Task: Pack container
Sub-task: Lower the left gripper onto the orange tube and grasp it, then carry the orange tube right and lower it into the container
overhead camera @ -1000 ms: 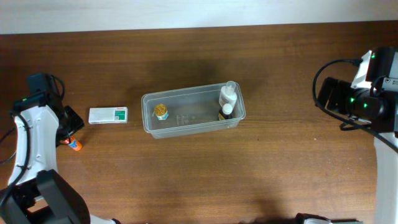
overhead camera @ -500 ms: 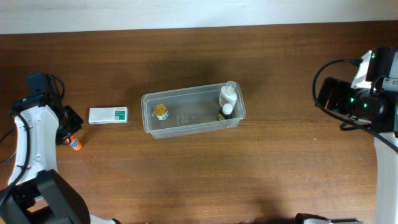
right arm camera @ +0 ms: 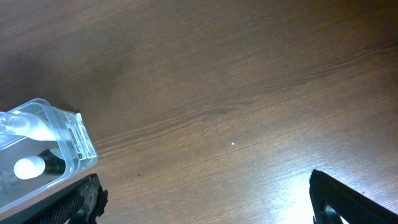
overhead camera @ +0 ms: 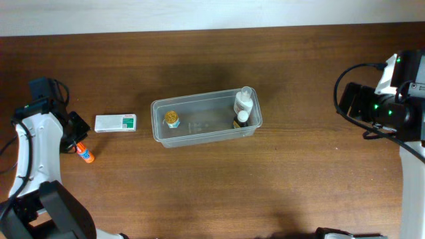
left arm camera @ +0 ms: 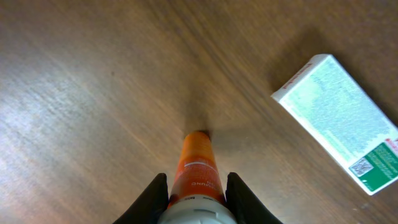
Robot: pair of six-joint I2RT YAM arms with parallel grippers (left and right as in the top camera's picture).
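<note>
The clear container (overhead camera: 199, 100) stands mid-table and holds a small gold-lidded jar (overhead camera: 172, 119), a white bottle (overhead camera: 244, 101) and a dark bottle with a white cap (overhead camera: 242, 118). Its right corner (right arm camera: 76, 144) shows in the right wrist view. My left gripper (overhead camera: 74, 143) is at the far left, shut on an orange-and-white tube (overhead camera: 85, 155). In the left wrist view the jaws (left arm camera: 196, 182) clamp the tube (left arm camera: 198, 154), whose orange tip points at the wood. My right gripper (right arm camera: 205, 208) is open and empty, over bare table right of the container.
A white box with a green end (overhead camera: 115, 123) lies flat between the left gripper and the container, also in the left wrist view (left arm camera: 339, 121). The right arm's body and cables (overhead camera: 382, 106) hang over the table's right edge.
The orange tube in my left gripper has shifted a little to the right and shows more fully. The right arm and the container have not moved.
</note>
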